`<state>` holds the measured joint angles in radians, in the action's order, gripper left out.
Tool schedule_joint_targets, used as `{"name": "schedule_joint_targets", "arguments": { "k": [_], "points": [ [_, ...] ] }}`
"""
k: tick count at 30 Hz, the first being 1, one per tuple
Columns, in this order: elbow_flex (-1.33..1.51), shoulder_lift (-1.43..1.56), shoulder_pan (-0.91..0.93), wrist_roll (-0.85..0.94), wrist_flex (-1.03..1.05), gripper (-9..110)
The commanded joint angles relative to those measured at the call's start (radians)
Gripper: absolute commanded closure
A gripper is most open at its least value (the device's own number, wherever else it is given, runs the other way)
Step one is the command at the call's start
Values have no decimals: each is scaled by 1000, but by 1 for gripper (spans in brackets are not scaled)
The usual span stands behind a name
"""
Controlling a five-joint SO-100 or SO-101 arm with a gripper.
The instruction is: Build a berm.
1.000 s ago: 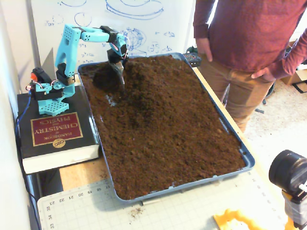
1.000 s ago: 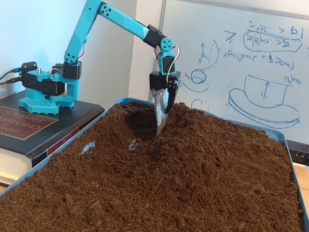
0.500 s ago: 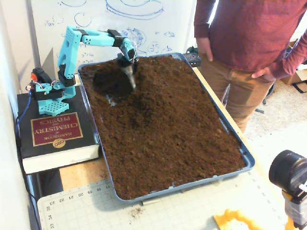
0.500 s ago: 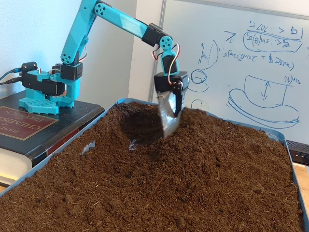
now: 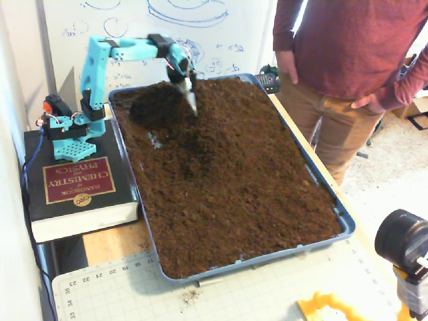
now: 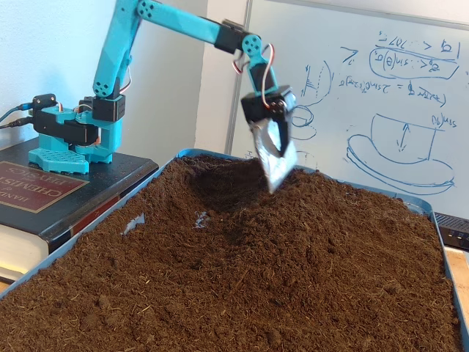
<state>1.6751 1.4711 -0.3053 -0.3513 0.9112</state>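
In a fixed view from above, I see the jaws [image 5: 192, 103] over the middle of the tray's [image 5: 344, 224] far end — beside a dark hollow. The berm [image 5: 221, 100] rises to the right of the hollow. In a fixed view from low down, the jaws [image 6: 275, 172] hang above the berm [image 6: 330, 194] — I cannot tell their state.

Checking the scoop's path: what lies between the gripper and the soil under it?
Nothing. In a fixed view the gripper hangs in open air above the berm; only a dug hollow lies beside it.
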Motion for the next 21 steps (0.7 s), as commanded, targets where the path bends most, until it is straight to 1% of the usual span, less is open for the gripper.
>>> {"name": "schedule_joint_targets", "arguments": {
  "k": [1, 6, 10, 14, 21],
  "points": [
    [55, 278, -41, 0, 167, 101],
    [195, 448, -67, 9, 360, 101],
    [356, 451, -92, 11, 360, 101],
    [468, 350, -109, 11, 213, 101],
    [500, 106, -135, 0, -210, 101]
  ]
}}
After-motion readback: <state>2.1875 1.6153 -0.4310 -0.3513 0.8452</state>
